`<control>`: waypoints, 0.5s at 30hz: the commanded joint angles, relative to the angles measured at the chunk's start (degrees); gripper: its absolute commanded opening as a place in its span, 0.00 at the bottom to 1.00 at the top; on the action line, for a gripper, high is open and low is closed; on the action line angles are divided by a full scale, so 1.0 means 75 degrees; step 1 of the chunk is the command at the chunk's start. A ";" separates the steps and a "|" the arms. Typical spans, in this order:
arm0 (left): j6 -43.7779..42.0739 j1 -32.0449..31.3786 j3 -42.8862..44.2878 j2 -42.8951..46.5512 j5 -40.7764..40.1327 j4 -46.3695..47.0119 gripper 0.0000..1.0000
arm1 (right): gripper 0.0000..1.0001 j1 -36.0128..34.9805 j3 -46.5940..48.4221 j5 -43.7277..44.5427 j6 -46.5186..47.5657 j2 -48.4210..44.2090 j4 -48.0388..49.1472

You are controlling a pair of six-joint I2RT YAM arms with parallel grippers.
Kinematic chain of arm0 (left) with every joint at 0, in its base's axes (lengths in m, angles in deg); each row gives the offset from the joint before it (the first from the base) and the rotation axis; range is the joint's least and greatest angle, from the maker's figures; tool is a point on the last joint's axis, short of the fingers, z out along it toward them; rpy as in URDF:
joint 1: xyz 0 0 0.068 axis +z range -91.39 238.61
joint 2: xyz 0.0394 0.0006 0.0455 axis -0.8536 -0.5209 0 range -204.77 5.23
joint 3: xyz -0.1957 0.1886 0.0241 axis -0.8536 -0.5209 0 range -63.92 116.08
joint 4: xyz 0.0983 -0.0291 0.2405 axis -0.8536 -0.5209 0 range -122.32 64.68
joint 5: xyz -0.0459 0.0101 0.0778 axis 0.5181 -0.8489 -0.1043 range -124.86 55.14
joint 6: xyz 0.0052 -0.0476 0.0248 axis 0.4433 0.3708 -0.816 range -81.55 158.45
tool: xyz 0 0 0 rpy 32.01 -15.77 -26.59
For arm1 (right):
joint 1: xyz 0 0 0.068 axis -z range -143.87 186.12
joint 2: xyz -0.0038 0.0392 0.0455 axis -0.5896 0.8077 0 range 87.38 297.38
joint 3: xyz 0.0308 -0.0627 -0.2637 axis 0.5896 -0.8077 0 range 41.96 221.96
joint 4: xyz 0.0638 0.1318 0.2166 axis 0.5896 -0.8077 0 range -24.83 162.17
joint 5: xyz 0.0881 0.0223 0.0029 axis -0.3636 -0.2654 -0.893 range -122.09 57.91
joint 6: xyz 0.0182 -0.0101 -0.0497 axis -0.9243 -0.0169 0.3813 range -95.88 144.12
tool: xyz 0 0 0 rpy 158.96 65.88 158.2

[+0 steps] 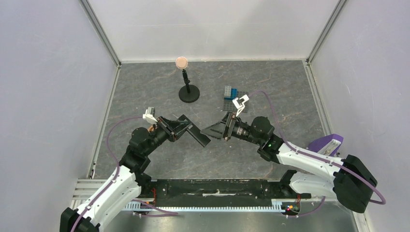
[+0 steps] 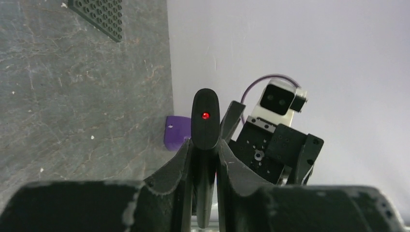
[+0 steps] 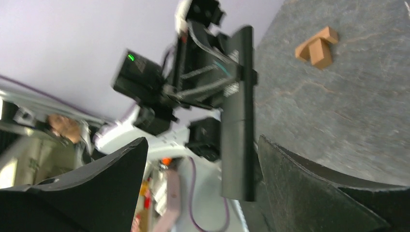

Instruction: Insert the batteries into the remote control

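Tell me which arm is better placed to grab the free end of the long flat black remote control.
Right. The left gripper is shut on the long flat black remote control, so it is busy. The right gripper is open and empty, facing the remote's free end.

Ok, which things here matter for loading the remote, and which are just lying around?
For the job: remote control, clamped between the left fingers; right fingers, open near it. No batteries visible.
Lying about: round-topped stand, studded baseplate, wooden block, purple object.
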 commanded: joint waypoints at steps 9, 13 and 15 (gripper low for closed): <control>-0.3074 0.0014 0.1986 -0.1247 0.3143 -0.0336 0.02 | 0.85 0.0378 0.1282 -0.3391 0.4196 0.0236 -0.2916; -0.3231 0.0007 0.2303 -0.1712 0.3968 -0.0103 0.02 | 0.80 0.0374 0.1298 -0.3571 0.4098 0.0334 -0.2785; -0.3183 0.0006 0.2352 -0.1818 0.4232 0.0056 0.02 | 0.78 0.0379 0.1260 -0.3605 0.3988 0.0357 -0.2645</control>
